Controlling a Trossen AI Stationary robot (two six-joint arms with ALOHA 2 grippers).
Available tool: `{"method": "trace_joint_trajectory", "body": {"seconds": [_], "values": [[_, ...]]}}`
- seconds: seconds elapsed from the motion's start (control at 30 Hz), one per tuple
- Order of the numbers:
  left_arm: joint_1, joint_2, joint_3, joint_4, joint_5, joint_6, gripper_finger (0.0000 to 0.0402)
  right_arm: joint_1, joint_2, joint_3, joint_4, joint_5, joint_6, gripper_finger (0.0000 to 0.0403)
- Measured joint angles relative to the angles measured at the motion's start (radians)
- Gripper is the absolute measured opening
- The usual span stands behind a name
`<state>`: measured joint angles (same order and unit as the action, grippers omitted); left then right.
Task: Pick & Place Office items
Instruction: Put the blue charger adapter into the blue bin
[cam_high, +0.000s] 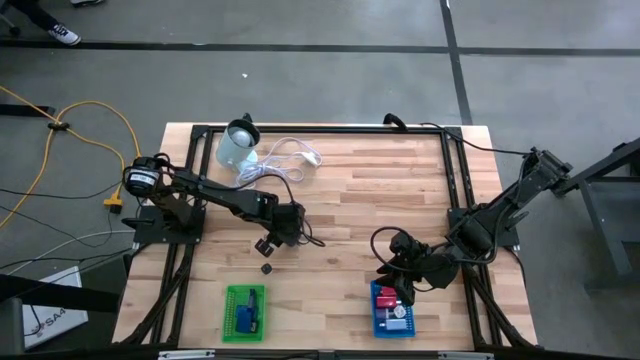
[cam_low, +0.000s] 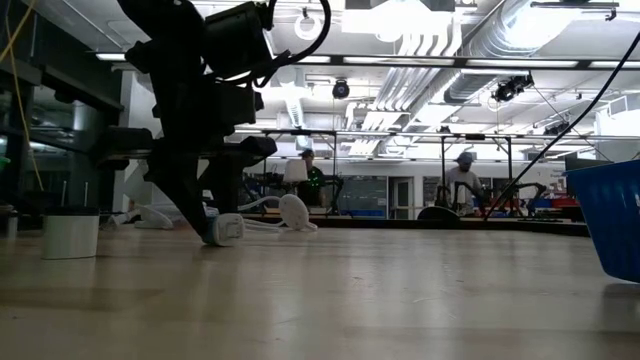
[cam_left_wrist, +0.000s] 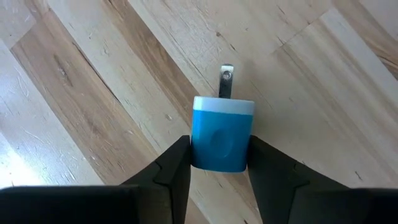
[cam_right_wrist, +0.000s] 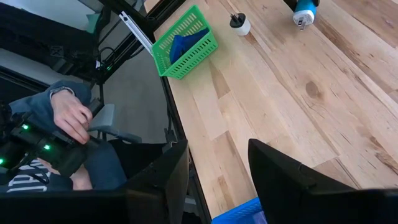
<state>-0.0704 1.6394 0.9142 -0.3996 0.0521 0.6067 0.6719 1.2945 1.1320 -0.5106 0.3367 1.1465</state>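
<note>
While our left gripper (cam_left_wrist: 219, 163) pinches the blue plug (cam_left_wrist: 222, 132), prong pointing away, bare table (cam_high: 400, 190) surrounds it; right gripper (cam_right_wrist: 217, 168) hangs spread.

1. Left arm (cam_high: 215, 195): matte black links; one round joint housing near the base (cam_high: 140, 180) bears a pale ring label.
2. Right arm (cam_high: 500, 210): same black, boxy segments; thin black cable loops out beside its gripper (cam_high: 398, 268).
3. Left gripper (cam_left_wrist: 219, 163): two flat, dark, angular fingers (cam_left_wrist: 171, 171), squared inner faces.
4. Right gripper, own wrist view: broad black fingers (cam_right_wrist: 277, 168) with bevelled edges.
5. Both arm bases sit on black frame rails (cam_high: 455, 170) edging the table.
</note>
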Motion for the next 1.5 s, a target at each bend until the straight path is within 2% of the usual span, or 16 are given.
{"method": "trace_joint_trajectory", "body": {"seconds": [0.6,1.07,1.5], "values": [[0.000,0.001,0.000,0.015,0.024,-0.021,0.0125,0.000,0.000,0.000,0.000,0.000,0.000,0.0153],[0.005,0.001,0.000,0.120,-0.024,-0.047,0.0125,0.000,0.000,0.000,0.000,0.000,0.000,0.0153],[-0.032,-0.099,-0.001,0.167,-0.051,-0.084,0.0125,0.000,0.000,0.000,0.001,0.000,0.000,0.0153]]}}
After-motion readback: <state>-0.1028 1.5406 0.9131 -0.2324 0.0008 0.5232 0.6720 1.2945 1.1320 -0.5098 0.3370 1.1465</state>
